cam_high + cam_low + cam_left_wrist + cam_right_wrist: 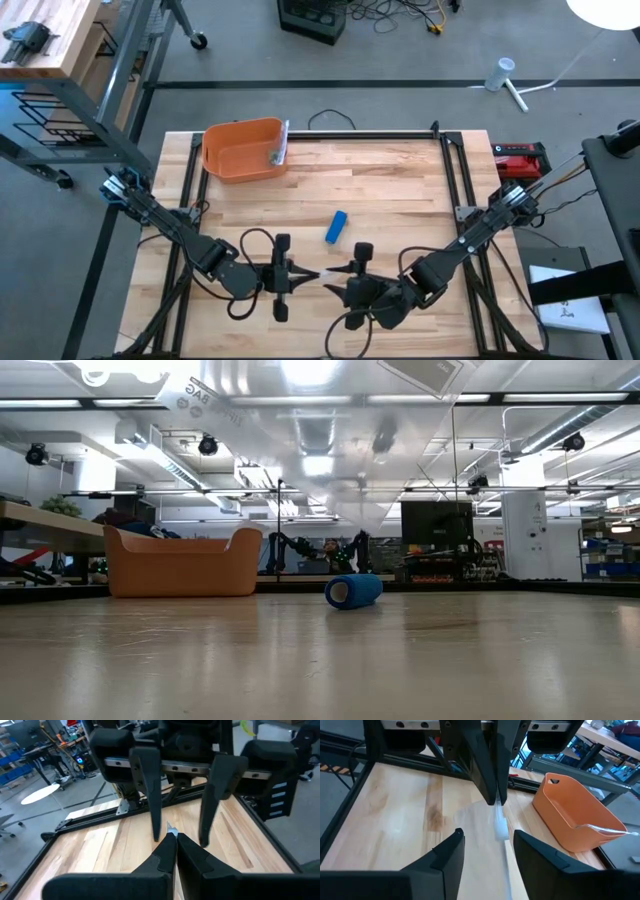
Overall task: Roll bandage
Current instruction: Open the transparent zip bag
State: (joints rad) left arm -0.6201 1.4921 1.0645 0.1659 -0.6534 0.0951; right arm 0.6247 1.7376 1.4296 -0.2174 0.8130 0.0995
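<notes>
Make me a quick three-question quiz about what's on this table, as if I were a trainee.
1. True or false: the blue roll lies inside the orange bin.
2. Which gripper has its fingers pressed together: left or right?
3. Multiple choice: what is the left gripper pinching? A) the blue roll B) a thin clear strip C) the bin

Key:
1. False; the roll lies on the bare table, apart from the bin.
2. Left; the right gripper's fingers stand apart.
3. B
</notes>
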